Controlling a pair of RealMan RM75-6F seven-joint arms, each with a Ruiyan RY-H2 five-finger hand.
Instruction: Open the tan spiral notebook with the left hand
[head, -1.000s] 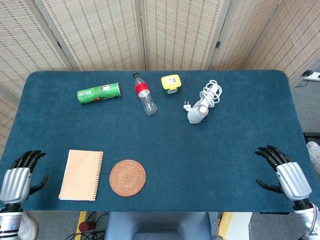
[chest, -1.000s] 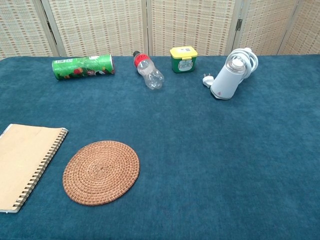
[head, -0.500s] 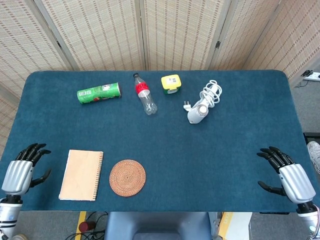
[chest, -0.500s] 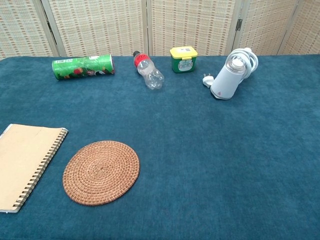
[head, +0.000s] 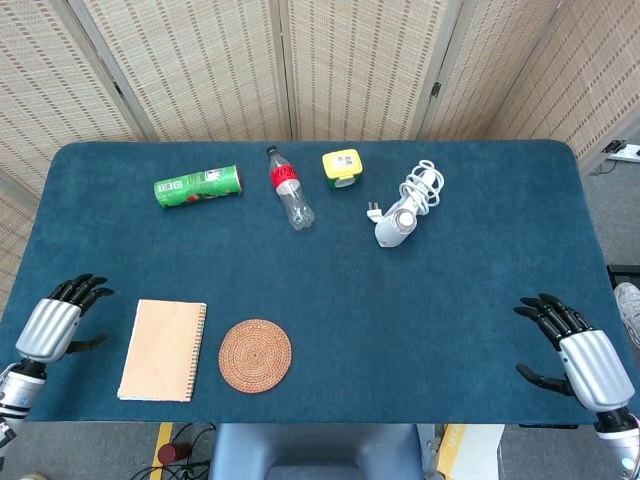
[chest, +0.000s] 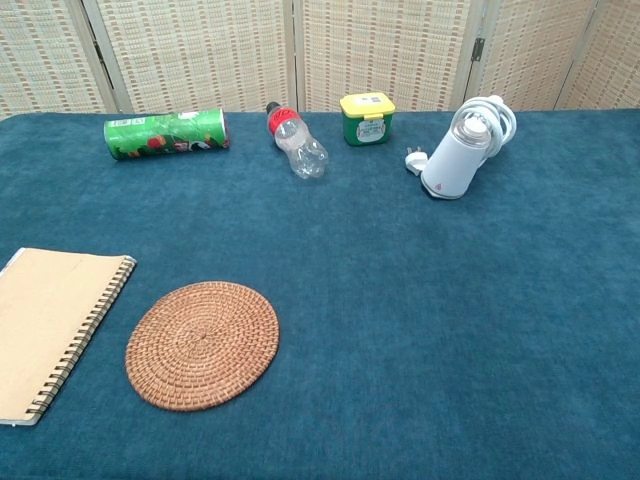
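The tan spiral notebook (head: 162, 350) lies closed and flat near the table's front left edge, its wire spine along its right side; the chest view shows the notebook (chest: 50, 325) at the lower left. My left hand (head: 55, 322) hovers just left of it, fingers apart, holding nothing and not touching it. My right hand (head: 580, 350) is at the front right corner, fingers spread and empty. Neither hand appears in the chest view.
A round woven coaster (head: 255, 355) lies right beside the notebook's spine. At the back stand a green can on its side (head: 198, 186), a plastic bottle lying down (head: 289, 188), a yellow-green box (head: 341, 167) and a white appliance with coiled cord (head: 407, 208).
My left hand has moved down and to the right, closer to the notebook's left edge. The right hand has hardly moved. The notebook has not moved.
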